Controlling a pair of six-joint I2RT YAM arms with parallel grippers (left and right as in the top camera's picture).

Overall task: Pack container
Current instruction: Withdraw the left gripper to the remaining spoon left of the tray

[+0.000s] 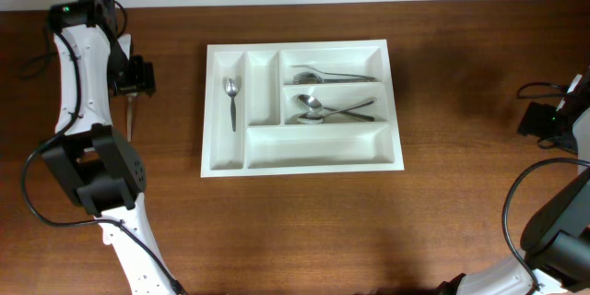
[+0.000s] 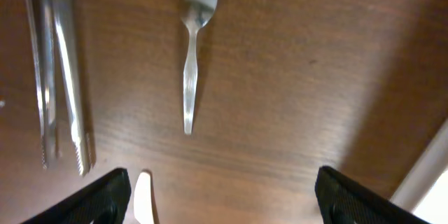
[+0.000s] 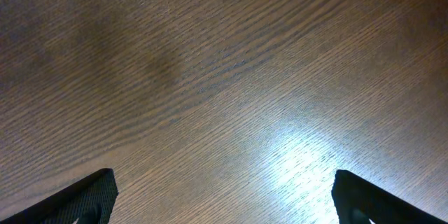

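The container is a white compartment tray in the middle of the table. It holds one spoon in a narrow left compartment and several metal utensils in two right compartments. My left gripper hovers over the table left of the tray. In the left wrist view the left gripper is open over the table. A loose spoon lies ahead of it, long metal utensils lie at the left, and a white tip shows beside the left finger. My right gripper is open over bare wood.
A thin pale utensil lies on the table below the left gripper. In the left wrist view a white edge shows at the lower right. Black cables run near the right arm at the table's right edge.
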